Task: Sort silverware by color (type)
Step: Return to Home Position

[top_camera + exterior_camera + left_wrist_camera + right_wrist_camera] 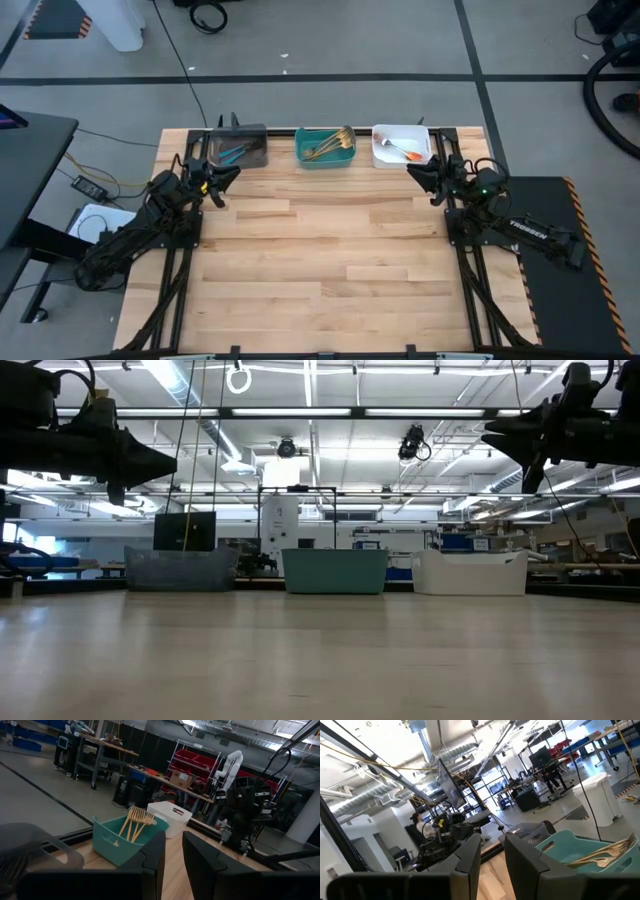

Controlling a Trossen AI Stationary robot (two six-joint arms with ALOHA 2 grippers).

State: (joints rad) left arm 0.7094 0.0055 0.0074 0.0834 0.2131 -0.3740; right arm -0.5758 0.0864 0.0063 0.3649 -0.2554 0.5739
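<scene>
Bench (320, 260) at the close of sorting, read left to right. The left gripper (231, 172) hovers above the bench just near of the grey bin (263, 153). Its jaws are narrowly parted and empty. The grey bin holds the blue forks (235, 153). The teal bin (300, 152) at centre holds the gold forks (330, 148), whose heads lean up past its rim. The white bin (378, 152) holds an orange fork (405, 152). The right gripper (413, 172) hovers just near of the white bin, its jaws likewise slightly apart and holding nothing. No silverware shows on the open bench, so the sort appears complete.

Hazards, as a judgement: each gripper hangs close to an end bin, so a low or wide pull-back could clip a rim and shove the bin along the far edge. A jolt passed to the teal bin could tip the leaning gold forks out. With nothing held, a drop is not a concern.

Legible writing: "TROSSEN" in white on the right arm (530, 230). No labels can be read on the bins.
</scene>
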